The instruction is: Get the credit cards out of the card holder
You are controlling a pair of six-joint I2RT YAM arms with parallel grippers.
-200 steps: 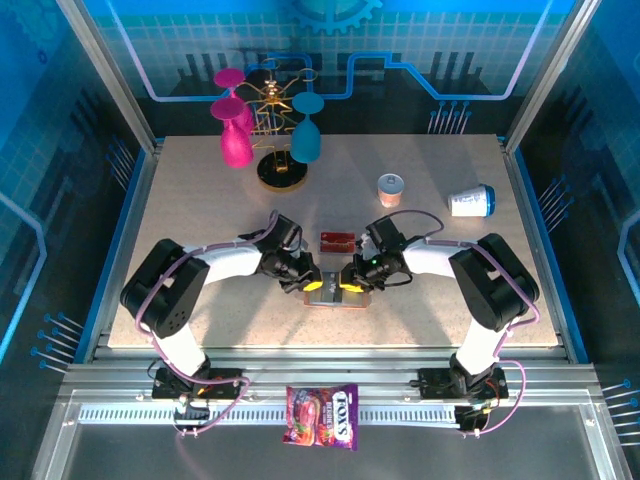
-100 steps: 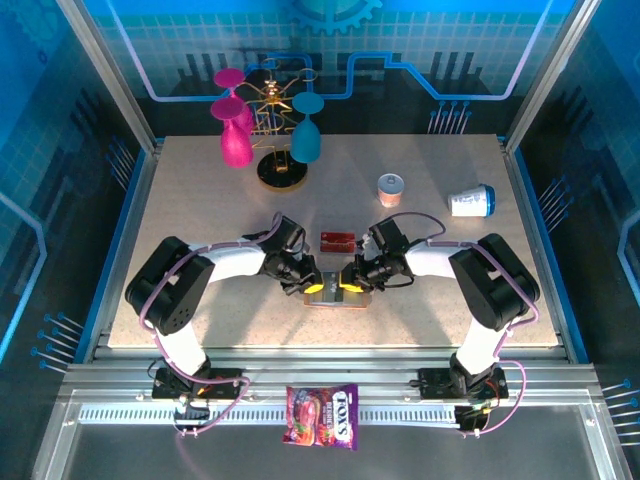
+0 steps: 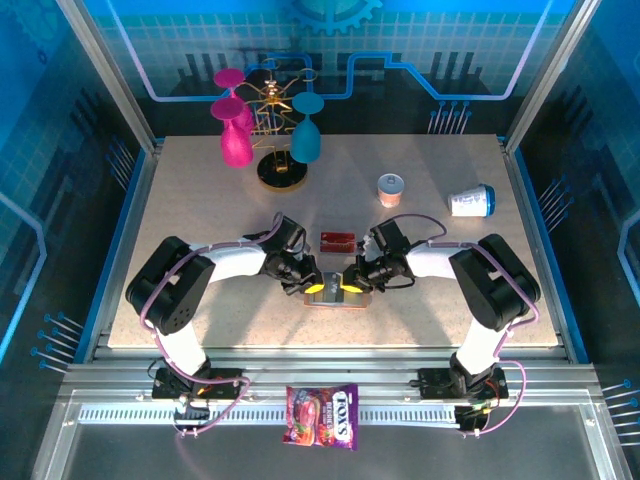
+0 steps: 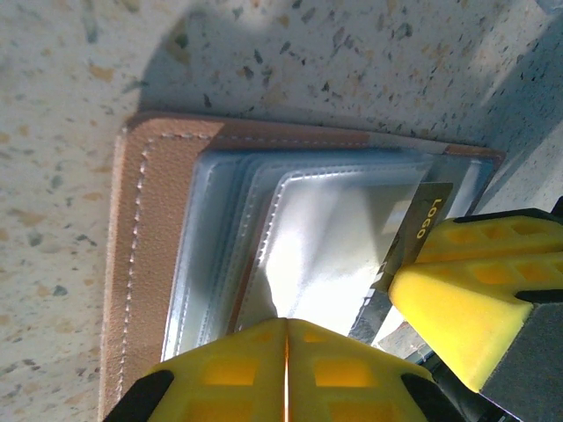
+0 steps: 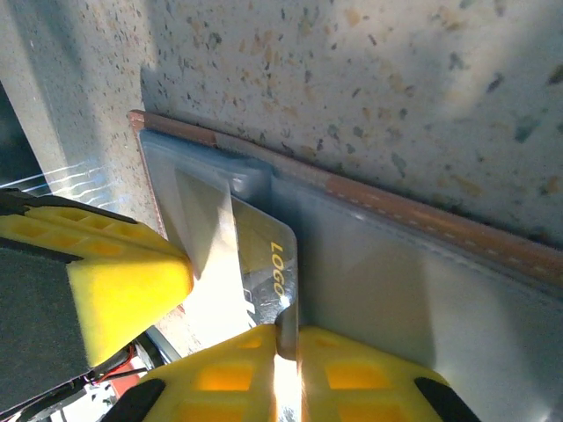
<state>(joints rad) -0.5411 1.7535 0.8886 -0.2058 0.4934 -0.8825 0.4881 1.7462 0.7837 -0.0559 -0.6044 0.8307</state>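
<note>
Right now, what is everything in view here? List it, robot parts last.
card holder: one, tan, clear pockets, near table edge between the claws
credit card: one, dark, gold lettering, partly out of a pocket
loose cards: red, count unclear, behind the holder
magenta goblets: two, on the rack
teal goblet: one, on the rack
rack: one, gold, far edge, left
can: one, orange-white, right of centre
paper cup: one, white-blue, lying far right
candy bag: one, purple-red, in front of the table
table: one, speckled beige
left claw: yellow, shut on a holder pocket
right claw: yellow, shut on the credit card

Tan card holder [image 4: 145, 264], grey-blue pockets [image 5: 396, 290], yellow fingers [image 4: 220, 378]; card [image 4: 428, 218] perhaps silvery.
</note>
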